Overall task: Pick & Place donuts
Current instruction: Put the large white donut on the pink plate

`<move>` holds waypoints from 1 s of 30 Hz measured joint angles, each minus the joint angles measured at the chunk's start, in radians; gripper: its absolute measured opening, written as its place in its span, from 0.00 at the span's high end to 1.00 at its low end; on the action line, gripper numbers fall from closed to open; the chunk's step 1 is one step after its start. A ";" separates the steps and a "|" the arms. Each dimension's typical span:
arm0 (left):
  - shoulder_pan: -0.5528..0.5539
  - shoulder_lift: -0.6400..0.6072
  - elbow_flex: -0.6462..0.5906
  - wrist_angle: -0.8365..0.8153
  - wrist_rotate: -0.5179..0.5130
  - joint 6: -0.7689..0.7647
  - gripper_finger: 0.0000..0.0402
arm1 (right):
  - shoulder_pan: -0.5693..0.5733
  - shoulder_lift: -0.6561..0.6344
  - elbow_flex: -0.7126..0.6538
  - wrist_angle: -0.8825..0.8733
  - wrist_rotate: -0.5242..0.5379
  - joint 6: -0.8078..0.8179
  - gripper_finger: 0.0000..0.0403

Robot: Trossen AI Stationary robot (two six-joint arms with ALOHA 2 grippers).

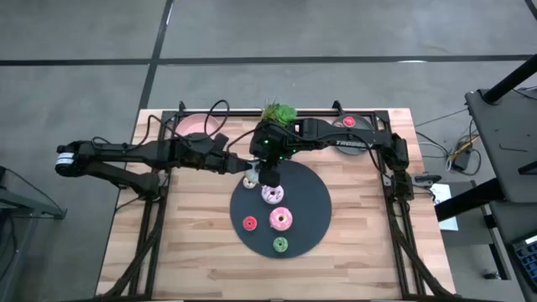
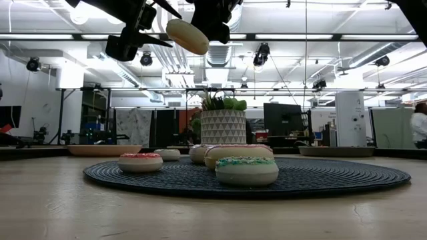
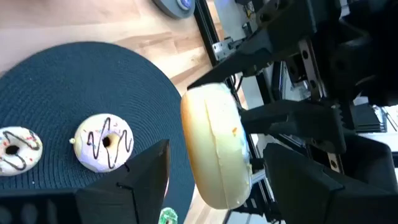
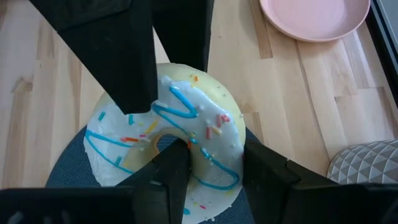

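The white-frosted donut (image 4: 186,130), with blue squiggles and sprinkles and a cream underside (image 3: 214,149), hangs in the air over the far-left rim of the dark round disc (image 1: 315,205). My right gripper (image 4: 214,155) is shut on it. My left gripper (image 3: 217,149) is open, with one finger on each flat side of this donut and a gap on both sides. On the disc lie the purple-white donut (image 1: 273,195), the pink one (image 1: 280,220), a small red one (image 1: 249,223) and a small green one (image 1: 279,244). My right gripper holds the white donut by its ring wall: one finger (image 4: 171,171) stands in the hole and the other finger (image 4: 267,171) is outside the rim (image 4: 239,146). The fingers come from above. The donut is lifted clear and tilted (image 2: 188,37).
A pink plate (image 1: 197,123) and a grey plate (image 1: 348,123) sit at the table's far edge, with a patterned plant pot (image 1: 279,111) between them. Bare wood lies left, right and near of the disc.
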 joint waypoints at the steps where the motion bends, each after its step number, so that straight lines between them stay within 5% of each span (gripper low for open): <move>1: 0.000 0.002 0.000 0.000 0.004 -0.001 0.42 | 0.000 0.000 0.000 0.000 0.000 0.000 0.69; 20: 0.000 0.032 0.009 0.016 0.038 -0.026 0.43 | 0.000 0.000 0.000 0.003 0.000 0.001 0.69; 30: 0.000 0.032 0.009 0.019 0.038 -0.032 0.55 | 0.000 0.000 0.000 0.003 0.000 0.000 0.69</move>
